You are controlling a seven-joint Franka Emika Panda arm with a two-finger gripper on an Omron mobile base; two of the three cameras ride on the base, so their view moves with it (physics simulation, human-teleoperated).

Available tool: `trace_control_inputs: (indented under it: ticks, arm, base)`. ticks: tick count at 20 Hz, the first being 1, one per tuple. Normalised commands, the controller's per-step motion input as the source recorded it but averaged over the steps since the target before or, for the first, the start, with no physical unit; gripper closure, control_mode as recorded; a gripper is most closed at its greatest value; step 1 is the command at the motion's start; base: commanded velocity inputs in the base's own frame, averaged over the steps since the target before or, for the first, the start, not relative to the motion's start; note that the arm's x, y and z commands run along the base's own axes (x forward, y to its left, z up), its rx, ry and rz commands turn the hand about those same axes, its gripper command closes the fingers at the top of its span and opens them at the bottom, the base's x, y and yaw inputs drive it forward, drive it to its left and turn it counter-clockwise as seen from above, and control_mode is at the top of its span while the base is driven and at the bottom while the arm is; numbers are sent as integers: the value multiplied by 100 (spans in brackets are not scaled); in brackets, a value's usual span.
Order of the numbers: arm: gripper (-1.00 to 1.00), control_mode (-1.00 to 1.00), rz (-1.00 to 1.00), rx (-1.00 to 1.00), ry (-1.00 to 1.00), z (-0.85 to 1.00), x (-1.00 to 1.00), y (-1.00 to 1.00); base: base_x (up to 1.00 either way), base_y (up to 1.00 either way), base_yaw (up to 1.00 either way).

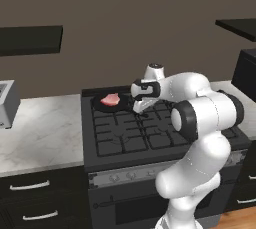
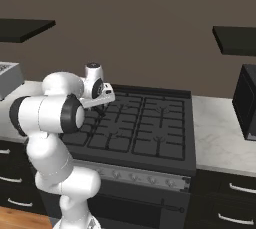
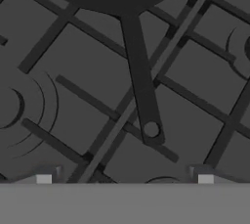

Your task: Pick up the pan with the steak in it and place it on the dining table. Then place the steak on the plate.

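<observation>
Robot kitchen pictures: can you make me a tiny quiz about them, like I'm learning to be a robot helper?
1. True or false: the steak lies in the pan.
2. What does the pan rest on? A) the marble counter B) the black stove C) a shelf
3. Fill in: in the hand view, the pan's long thin ___ points toward the gripper.

Key: 1 true. 2 B. 3 handle. The gripper's tips sit far apart, either side of the handle's end, with nothing between them yet.
</observation>
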Motion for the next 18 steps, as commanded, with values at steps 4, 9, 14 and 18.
trace_control_inputs:
  ticks: [4,9,14,18]
  arm:
    - [-100,-100,7,-1,-4,-43,31,4]
    - [-100,-100,5,0,-5,-36,34,3]
    - [-100,-100,5,0,-6,-32,25,2]
    - [-100,-100,1,-1,-4,-22,23,0]
  base:
    - [0,0,0]
    - [0,0,0]
    - [0,0,0]
    - [0,0,0]
